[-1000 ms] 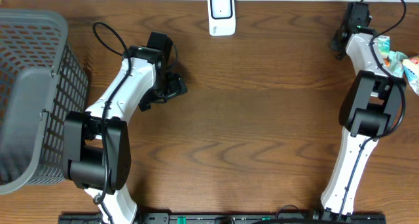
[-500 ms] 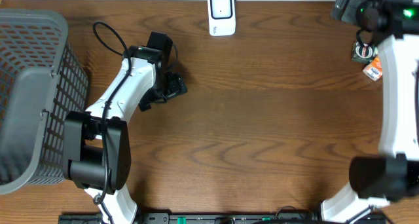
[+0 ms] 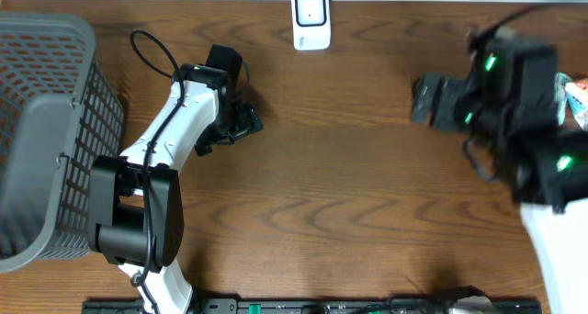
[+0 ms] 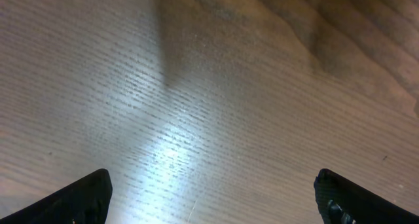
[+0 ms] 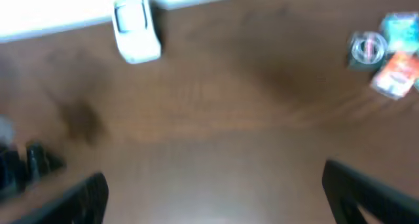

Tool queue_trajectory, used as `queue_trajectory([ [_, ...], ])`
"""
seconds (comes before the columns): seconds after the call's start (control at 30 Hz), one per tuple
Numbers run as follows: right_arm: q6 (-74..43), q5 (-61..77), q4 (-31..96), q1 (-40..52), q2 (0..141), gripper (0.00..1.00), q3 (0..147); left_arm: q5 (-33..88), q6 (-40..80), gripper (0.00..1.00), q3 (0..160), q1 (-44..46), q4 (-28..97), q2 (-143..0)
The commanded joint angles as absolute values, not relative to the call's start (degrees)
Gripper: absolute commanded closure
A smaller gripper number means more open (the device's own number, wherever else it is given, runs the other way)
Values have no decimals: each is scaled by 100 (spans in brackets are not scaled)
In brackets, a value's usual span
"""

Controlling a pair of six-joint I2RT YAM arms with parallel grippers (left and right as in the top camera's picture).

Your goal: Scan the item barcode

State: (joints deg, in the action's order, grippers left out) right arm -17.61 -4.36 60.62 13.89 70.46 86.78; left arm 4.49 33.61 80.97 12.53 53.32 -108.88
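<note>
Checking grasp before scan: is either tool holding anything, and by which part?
Nothing held. Left tool and right tool both stand open, with only tabletop in each gap.

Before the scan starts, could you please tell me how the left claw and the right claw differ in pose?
The left claw hangs close over the table; the right claw is higher, with the scanner and small items in its view. The left claw looks sharp, the right claw blurred. Both are open and empty.
</note>
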Motion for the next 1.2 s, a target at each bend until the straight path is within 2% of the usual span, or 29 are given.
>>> queue_trajectory([
  [0.0, -1841, -456, 5481, 1610, 6213, 1, 7489, 377, 3326, 2, 8062, 1245, 5349, -10899],
  [0.2, -1848, -239, 3975, 1678, 5039, 1, 5577, 377, 3326, 2, 8062, 1245, 5349, -10899],
  [0.3, -1870, -242, 3721, 1678, 4799, 1, 5109, 377, 3326, 2, 8062, 1245, 5349, -10899],
  [0.77, -2119, -242, 3861, 1678, 4790, 1, 4998, 377, 3326, 2, 8062, 1245, 5349, -10899],
  [1.17, -2119, -242, 4794, 1678, 4790, 1, 4998, 377, 3326, 2, 8062, 1245, 5349, -10899],
])
